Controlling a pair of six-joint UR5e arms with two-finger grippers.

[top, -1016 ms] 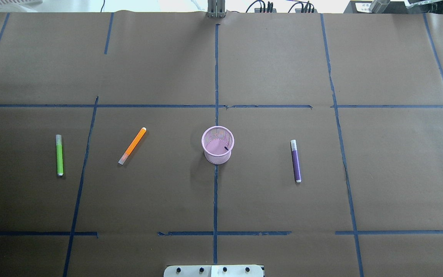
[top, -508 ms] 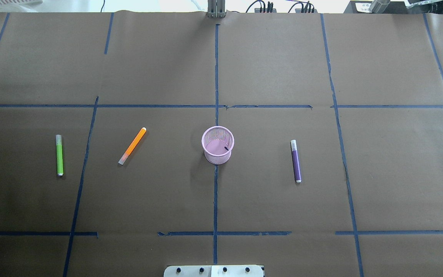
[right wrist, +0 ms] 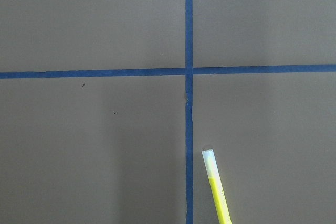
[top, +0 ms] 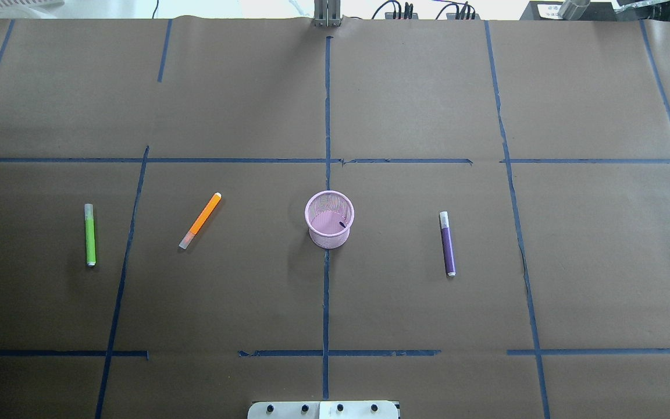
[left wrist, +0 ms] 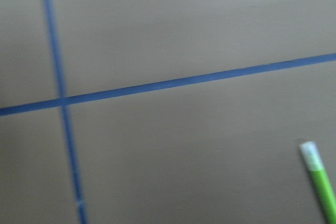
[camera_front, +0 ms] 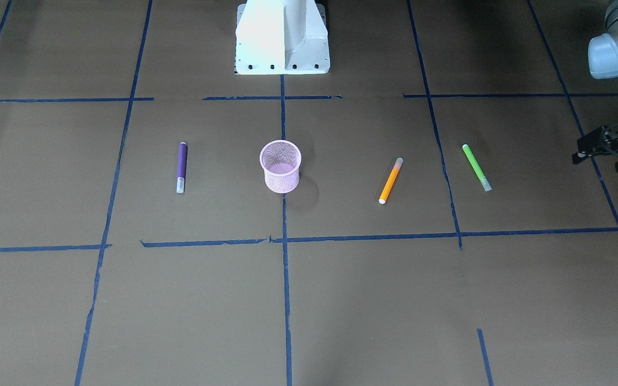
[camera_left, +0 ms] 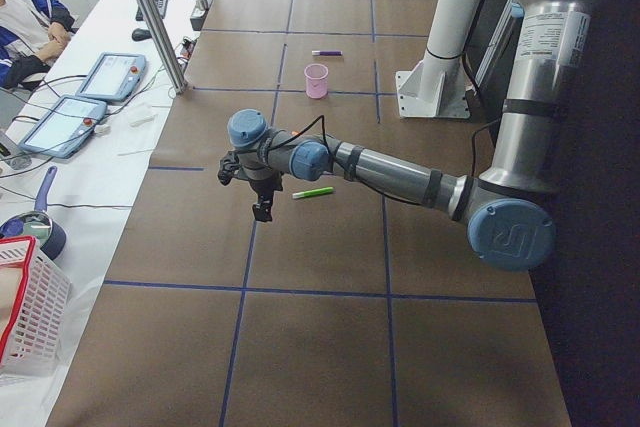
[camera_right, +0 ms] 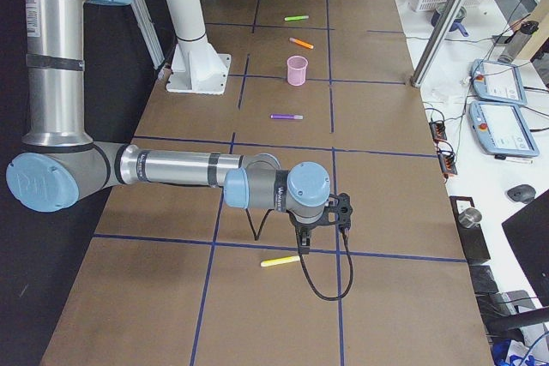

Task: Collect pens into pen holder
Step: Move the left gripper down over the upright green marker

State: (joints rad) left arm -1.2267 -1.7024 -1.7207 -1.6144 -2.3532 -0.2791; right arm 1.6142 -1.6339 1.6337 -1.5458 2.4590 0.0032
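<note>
Well, your pen holder [top: 329, 220] stands upright. To its left lie the orange pen [top: 200, 220] and, farther out, the green pen [top: 89, 234]; to its right lies the purple pen [top: 447, 243]. The left gripper [camera_left: 261, 205] hovers beyond the green pen, the right gripper [camera_right: 322, 225] far to the holder's right near a yellow pen [camera_right: 280, 260]. Both pincers are spread open.

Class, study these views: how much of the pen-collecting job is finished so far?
Done: nothing; the pen holder holds no pens. In hand: nothing; the left gripper hangs near the green pen, the right gripper near a yellow pen. Left: those two, the orange pen and the purple pen, all lying on the table.
</note>
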